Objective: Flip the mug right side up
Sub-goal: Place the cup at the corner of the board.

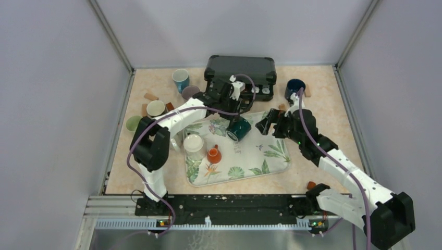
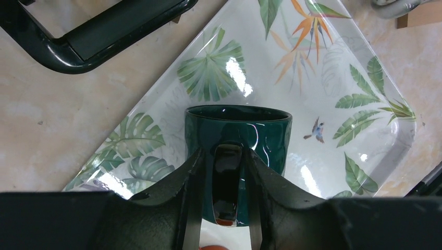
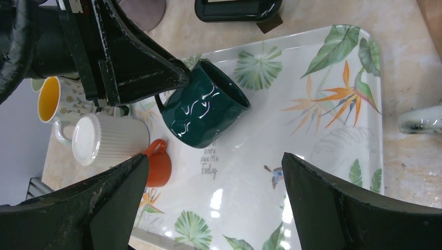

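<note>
We see a beige, marbled table [image 1: 323, 112] walled in by grey panels, with a leaf-printed tray [image 1: 271, 161] lying in the middle of it. The mug [image 2: 237, 130], dark green and glossy, is over the far part of the tray. It is tipped on a slant, neither upright nor fully inverted. Its mouth points away from the left wrist, out past the fingertips, and its base points back toward that wrist.

The left gripper [image 2: 224, 159] is at the mug's handle [image 2: 228, 182] but is not gripping it. Its fingers [image 2: 192, 182] are drawn almost together, one on each side of the loop and standing loose of it. We cannot tell whether the mug's side rests on the tray or hangs just above it.

The right gripper [image 3: 215, 156] is over the tray just beside the mug, on its right. Its jaws stand wide apart and it holds nothing.

On the near left part of the tray stands a white ribbed cup [image 3: 112, 138] with a small orange mug [image 3: 159, 166] just beside it. Both are near the green mug but apart from it.

Behind the tray lies a black case [image 1: 240, 67], with its handle close to the tray's far edge. Several cups [image 1: 181, 79] are gathered on the table to the far left. A navy mug [image 1: 295, 87] sits at the far right, beyond the right arm.
</note>
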`<state>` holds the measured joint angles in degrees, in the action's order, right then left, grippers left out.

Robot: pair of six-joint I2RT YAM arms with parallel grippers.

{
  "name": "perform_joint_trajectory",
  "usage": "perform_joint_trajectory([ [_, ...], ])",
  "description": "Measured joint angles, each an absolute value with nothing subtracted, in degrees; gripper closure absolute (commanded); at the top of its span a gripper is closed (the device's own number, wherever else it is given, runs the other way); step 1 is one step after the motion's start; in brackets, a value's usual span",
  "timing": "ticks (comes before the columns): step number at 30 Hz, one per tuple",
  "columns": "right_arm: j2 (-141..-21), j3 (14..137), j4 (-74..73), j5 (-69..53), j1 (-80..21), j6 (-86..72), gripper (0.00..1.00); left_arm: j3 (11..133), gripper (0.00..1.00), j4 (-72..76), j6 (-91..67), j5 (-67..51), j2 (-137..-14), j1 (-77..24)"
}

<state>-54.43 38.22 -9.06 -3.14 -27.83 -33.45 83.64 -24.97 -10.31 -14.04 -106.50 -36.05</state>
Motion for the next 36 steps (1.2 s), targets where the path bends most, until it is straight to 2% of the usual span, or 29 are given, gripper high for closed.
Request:
perform_joint_trajectory([
  [23, -53.84, 37.39, -9.47, -3.14, -27.83, -33.12, 0.01, 88.38, 0.6, -28.29, -8.84, -14.5, -109.56, -35.99],
  [28, -53.41, 37.39, -9.5, -3.14, -27.83, -33.01, 0.01, 88.42, 0.65, -28.25, -8.84, -15.18, -109.67, -35.83],
  [36, -52.97, 37.39, -10.11, -3.09, -27.83, -32.99, 0.01, 88.42, 0.84, -27.81, -8.71, -17.52, -109.67, -35.66],
])
